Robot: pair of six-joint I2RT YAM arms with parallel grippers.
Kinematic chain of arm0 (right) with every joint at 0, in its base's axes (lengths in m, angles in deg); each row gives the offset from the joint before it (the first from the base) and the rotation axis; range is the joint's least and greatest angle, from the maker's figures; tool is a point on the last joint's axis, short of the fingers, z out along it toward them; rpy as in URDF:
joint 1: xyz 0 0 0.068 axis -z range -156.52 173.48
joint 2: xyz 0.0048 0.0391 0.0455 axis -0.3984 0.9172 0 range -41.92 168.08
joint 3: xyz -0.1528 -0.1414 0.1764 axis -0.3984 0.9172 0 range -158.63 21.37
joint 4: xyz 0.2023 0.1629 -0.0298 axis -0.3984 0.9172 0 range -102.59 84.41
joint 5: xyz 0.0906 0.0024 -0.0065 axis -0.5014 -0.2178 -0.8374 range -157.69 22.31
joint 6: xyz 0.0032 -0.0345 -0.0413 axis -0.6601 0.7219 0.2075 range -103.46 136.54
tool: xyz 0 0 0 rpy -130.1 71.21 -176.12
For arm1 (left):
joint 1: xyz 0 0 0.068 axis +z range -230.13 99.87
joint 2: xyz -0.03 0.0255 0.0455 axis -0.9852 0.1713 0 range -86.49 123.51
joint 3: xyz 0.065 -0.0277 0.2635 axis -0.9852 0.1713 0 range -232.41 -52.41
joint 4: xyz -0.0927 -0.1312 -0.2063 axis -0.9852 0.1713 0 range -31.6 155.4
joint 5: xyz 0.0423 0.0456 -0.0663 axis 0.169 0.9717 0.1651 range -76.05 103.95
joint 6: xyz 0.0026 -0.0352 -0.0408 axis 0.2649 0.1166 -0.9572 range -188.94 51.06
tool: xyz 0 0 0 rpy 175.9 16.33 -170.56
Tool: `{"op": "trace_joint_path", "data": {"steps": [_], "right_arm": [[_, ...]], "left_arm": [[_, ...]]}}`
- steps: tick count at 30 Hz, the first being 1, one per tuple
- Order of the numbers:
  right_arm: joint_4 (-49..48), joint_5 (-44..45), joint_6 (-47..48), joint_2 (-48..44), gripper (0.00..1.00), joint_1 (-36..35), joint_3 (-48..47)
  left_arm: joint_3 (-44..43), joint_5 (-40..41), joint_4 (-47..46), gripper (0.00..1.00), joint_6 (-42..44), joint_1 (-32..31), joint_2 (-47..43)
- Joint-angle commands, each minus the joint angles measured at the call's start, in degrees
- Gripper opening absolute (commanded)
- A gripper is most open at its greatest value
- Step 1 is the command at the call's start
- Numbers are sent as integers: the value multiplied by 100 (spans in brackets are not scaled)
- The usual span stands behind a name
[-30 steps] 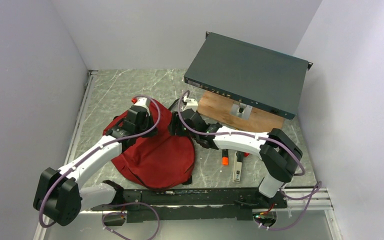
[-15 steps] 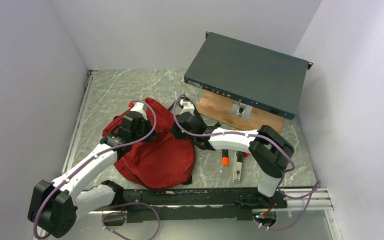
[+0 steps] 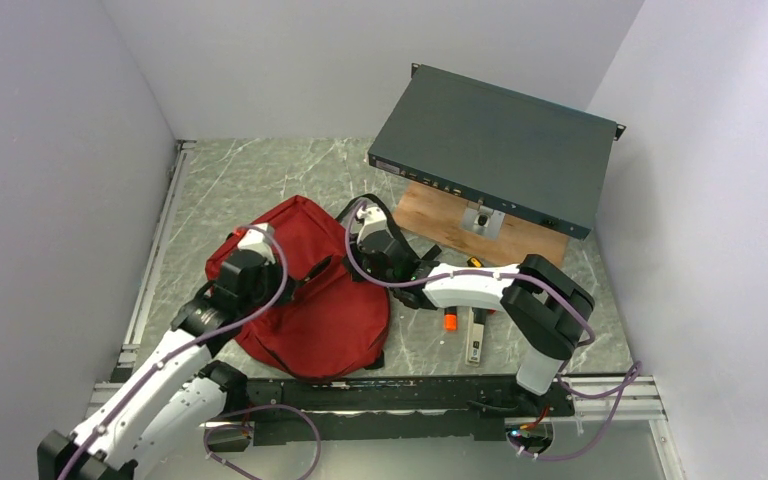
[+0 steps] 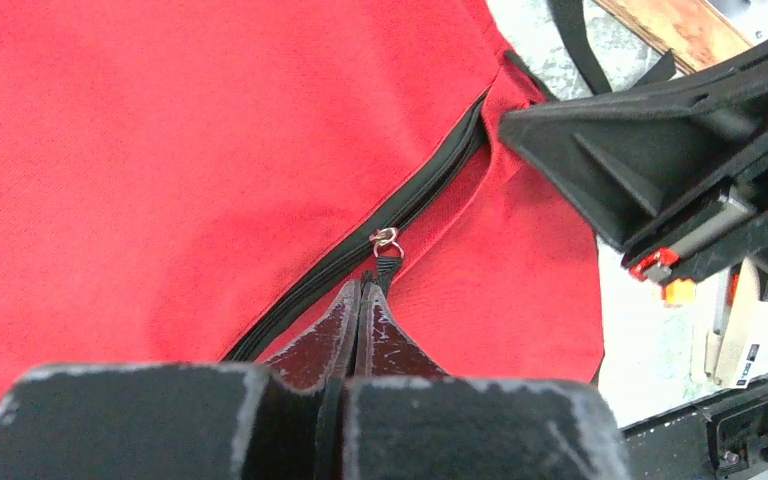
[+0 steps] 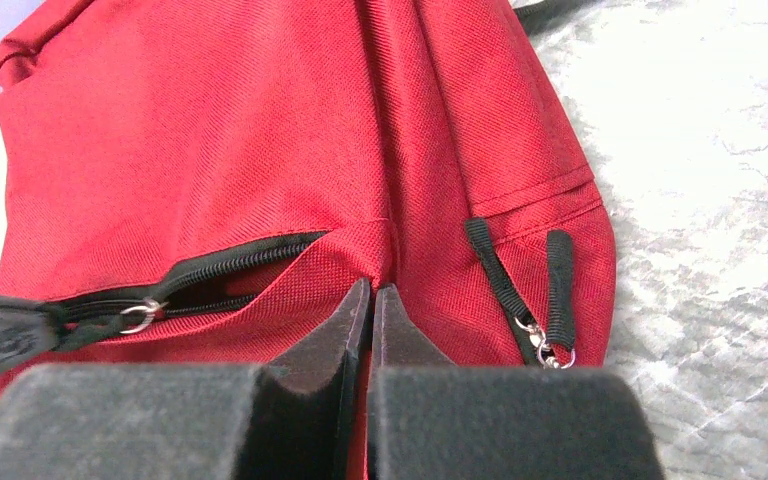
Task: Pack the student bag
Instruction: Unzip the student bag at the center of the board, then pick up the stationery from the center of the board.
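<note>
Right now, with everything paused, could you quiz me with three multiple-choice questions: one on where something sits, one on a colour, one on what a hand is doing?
1. Where is the flat teal box relative to the student bag?
A) on top of it
B) left of it
C) beyond it, far right

2. What colour is the bag's zip?
A) white
B) black
C) yellow

3. What is the left hand doing?
A) shut on the zip pull
B) spread open in the air
C) resting on the box

1 C: the top view shows it past the bag, rightward.
2 B: black teeth cross red fabric.
3 A: its fingers meet on the pull's tab.
</note>
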Motion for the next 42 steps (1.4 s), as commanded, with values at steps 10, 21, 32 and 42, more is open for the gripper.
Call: {"op": "trace_joint_path", "data": {"steps": [10, 21, 32, 42], "right_arm": [[-66, 686, 920, -146, 0, 58, -145], [355, 1236, 1781, 189, 0, 53, -1022], [3344, 791, 1324, -825, 43, -314, -1597], [5376, 461, -425, -3877, 69, -360, 303]], "left_arm": [[-724, 1353, 2804, 0, -1284, 2, -1522], [-623, 1673, 3586, 0, -2518, 3, -1945], [-822, 1328, 3061, 58, -1900, 2, -2091], [-1199, 177, 2208, 100, -488, 11, -1719]]}}
